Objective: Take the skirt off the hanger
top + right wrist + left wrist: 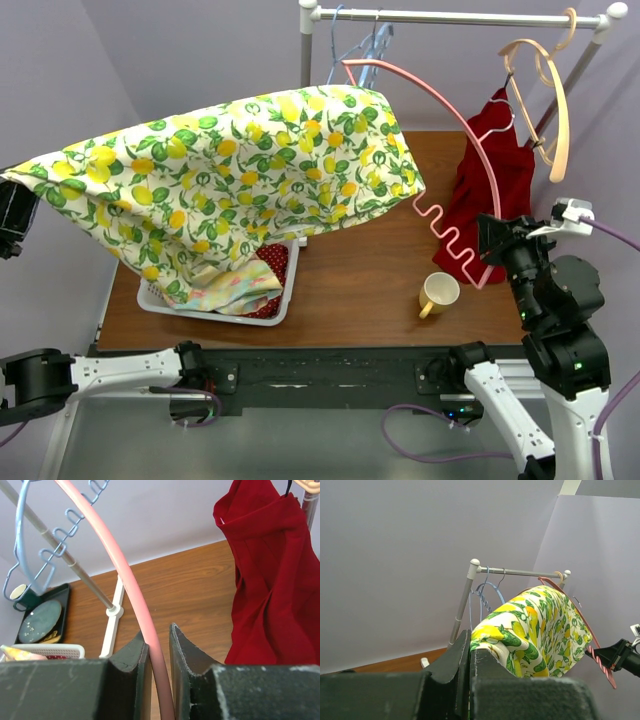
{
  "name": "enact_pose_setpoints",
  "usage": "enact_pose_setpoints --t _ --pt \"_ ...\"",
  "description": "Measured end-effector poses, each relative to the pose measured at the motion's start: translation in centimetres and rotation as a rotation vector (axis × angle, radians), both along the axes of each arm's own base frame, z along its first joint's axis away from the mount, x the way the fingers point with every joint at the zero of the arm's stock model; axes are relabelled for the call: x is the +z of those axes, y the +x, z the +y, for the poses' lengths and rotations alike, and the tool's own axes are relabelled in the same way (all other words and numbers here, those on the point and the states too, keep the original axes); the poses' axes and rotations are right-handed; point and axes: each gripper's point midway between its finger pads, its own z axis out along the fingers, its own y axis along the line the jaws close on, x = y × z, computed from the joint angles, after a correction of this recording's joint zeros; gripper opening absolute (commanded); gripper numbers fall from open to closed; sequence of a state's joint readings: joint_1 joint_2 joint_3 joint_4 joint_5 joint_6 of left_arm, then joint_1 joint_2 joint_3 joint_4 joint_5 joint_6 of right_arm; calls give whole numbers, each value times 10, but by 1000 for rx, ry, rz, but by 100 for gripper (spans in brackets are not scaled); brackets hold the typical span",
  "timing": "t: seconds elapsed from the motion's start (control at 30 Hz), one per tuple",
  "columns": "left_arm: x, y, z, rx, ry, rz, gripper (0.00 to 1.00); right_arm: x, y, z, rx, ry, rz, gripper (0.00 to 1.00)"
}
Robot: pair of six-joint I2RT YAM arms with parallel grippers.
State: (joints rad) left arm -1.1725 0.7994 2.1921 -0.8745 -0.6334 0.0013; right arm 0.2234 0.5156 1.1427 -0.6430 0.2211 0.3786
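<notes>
Skirt [240, 170] on pink hanger [470, 150]; hanger's one arm hidden under cloth.
Soft lemon-print fabric pinched in left gripper [470, 652]; smooth curved rod clamped in right gripper [156, 640].

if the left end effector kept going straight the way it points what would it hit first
Probably the lemon-print skirt it grips, which is bunched right ahead of the left end effector. The clothes rack lies beyond, though depth is unclear.
</notes>
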Motion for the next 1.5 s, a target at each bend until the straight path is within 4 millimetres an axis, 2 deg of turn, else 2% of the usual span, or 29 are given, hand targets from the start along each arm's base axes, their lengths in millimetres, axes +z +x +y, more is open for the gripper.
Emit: enact_pose_setpoints --t 0.2,0.33,0.43,0.53,0.63,0.7,0.83,0.97,1.1,1.2,1.27,1.37,1.5 --pt "2 -5 13 18 -20 -8 0 6 -2 0 4 -4 -13 0" --pt "-3 -4 8 11 -12 -2 0 20 -6 6 44 2 -65 0" --pt "-1 -4 -1 -6 -18 -6 0 35 -11 19 124 22 -108 0" --pt "5 -6 -19 -58 -26 -29 0 60 -20 36 222 41 -173 0" --pt "14 -6 -46 -125 -23 -62 0 92 -31 59 367 53 -251 0" --pt "19 -5 -68 -172 -17 -83 0 105 -37 74 457 50 -280 0" --pt "27 0 -107 -232 -4 -117 0 98 -38 96 597 39 -246 0" --pt "37 4 -123 -245 -47 -168 0 74 -25 111 675 37 -146 0" --pt "65 -3 -115 -253 -131 -235 0 47 -15 118 711 33 -41 0" --pt "94 -13 -97 -248 -214 -302 0 38 -13 118 713 28 -10 0" --pt "107 -20 -83 -237 -258 -338 0 36 -14 116 705 23 -6 0" --pt "114 -25 -61 -199 -296 -367 0 34 -15 113 690 11 -4 0" --pt "104 -19 -33 -98 -322 -356 0 29 -19 106 650 -11 -7 0"
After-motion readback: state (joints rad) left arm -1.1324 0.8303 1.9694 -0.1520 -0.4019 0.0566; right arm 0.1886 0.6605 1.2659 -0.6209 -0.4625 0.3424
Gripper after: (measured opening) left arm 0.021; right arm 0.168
